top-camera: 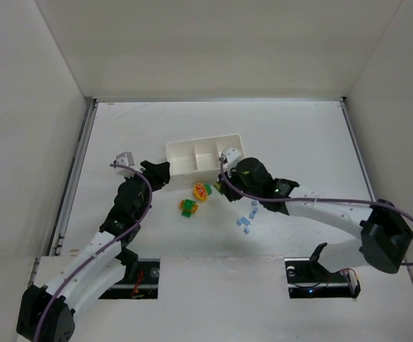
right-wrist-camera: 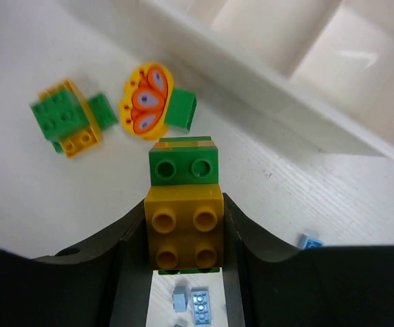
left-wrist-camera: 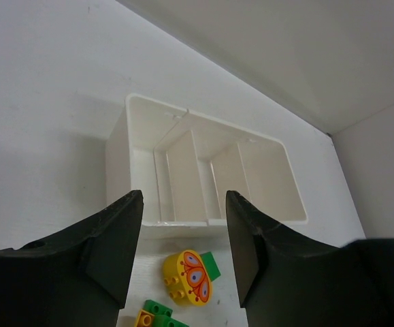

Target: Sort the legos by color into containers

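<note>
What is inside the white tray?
Nothing that shows: the tray has three compartments, all bare in the left wrist view. The left fingers cover parts of its near edge, so anything there is hidden.

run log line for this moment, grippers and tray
left gripper: open, empty, facing white three-compartment plastic tray | right gripper: shut on yellow-orange and green plastic lego stack | tray: nothing visible inside

Bright, even light, soft shadow beside the tray point(left-wrist-camera: 117, 170); lego cluster point(right-wrist-camera: 71, 117) slightly blurred.
</note>
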### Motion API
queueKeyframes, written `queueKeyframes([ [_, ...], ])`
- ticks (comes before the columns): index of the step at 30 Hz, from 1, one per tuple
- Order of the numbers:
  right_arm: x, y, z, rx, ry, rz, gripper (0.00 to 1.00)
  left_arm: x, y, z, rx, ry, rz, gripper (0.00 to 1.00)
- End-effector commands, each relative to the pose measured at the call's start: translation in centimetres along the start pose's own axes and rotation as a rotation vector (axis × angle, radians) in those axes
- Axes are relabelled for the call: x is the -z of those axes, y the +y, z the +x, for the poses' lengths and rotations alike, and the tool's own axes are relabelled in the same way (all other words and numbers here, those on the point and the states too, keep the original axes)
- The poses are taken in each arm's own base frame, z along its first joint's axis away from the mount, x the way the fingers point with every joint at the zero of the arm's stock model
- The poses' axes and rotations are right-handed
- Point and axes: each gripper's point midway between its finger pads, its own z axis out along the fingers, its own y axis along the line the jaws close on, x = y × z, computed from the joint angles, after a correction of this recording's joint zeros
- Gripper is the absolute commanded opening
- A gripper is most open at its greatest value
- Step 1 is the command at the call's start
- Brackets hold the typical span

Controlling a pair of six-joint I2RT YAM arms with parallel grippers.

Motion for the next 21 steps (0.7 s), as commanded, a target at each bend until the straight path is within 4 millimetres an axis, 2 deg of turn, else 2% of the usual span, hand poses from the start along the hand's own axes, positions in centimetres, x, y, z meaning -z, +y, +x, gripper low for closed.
queueKeyframes([
  [1,2.6,-0.2,-5.9,-0.162,-0.239,-0.055,0.23,-0.1,-3.7,-2.1,0.054,-0.028,0.104,0.49],
  [4,4.5,-1.2,-8.7,-0.326,-0.356,-0.099,0.23,0.2,-5.8,-2.0,0.092,0.000,0.158,0.52],
  [7,5.5,-1.7,-10.8,-0.488,-0.420,-0.189,0.23,0.6,-8.4,-1.8,0.131,0.037,0.232,0.55],
  [12,6.6,0.0,-14.1,-0.614,-0.520,-0.401,0.23,1.8,-12.3,-1.6,0.244,0.094,0.363,0.63],
  [18,7.4,1.5,-16.9,-0.738,-0.587,-0.607,0.22,2.7,-14.7,-1.4,0.397,0.157,0.459,0.63],
  [21,7.8,1.6,-18.1,-0.799,-0.624,-0.666,0.22,2.7,-15.0,-1.3,0.414,0.163,0.475,0.62],
])
